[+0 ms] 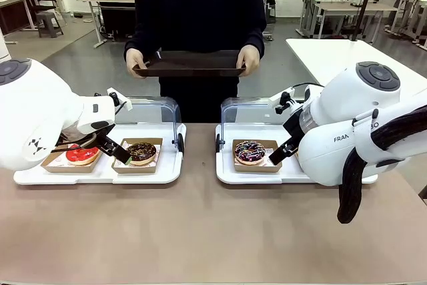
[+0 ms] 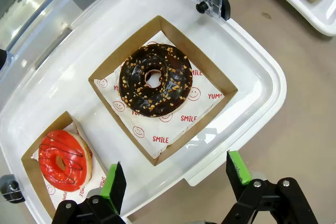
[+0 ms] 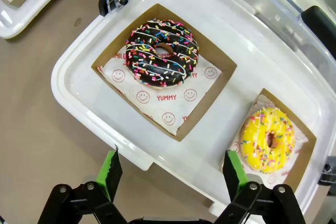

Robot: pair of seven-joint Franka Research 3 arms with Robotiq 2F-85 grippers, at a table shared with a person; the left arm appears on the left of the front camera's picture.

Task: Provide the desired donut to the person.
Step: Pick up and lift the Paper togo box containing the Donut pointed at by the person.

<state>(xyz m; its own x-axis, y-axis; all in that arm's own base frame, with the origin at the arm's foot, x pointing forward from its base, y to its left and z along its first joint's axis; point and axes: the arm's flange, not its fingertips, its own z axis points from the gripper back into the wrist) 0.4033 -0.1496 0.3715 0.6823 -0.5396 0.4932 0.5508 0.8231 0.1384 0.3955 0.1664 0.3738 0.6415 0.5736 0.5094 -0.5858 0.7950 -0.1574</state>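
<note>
The person [image 1: 197, 11] stands at the far side of the desk [image 1: 200, 231], holding a dark tray [image 1: 190, 65] level with both hands [image 1: 137, 61], above and behind the two white trays; none of the donuts is on it.

On the left white tray [image 1: 100, 173] sit two open cardboard boxes, side by side; one carries a red-iced donut [image 2: 62, 160], the other a chocolate donut with nut crumbs [image 2: 155, 80] on smiley-printed paper. The left gripper [image 2: 176, 179] hovers over this tray's near edge with its jaws wide and nothing between them (the green pads stand well apart); the nut-crumb donut lies just ahead of its fingers.

The right white tray [image 1: 230, 171] holds a chocolate donut with coloured sprinkles [image 3: 161, 52] in one box and a yellow-iced donut [image 3: 269, 140] in the box beside it. The right gripper [image 3: 170, 174] hangs above that tray's near edge, jaws spread wide and empty; the sprinkled donut lies ahead of it, untouched.

Each white tray's clear lid stands raised along its far side.
</note>
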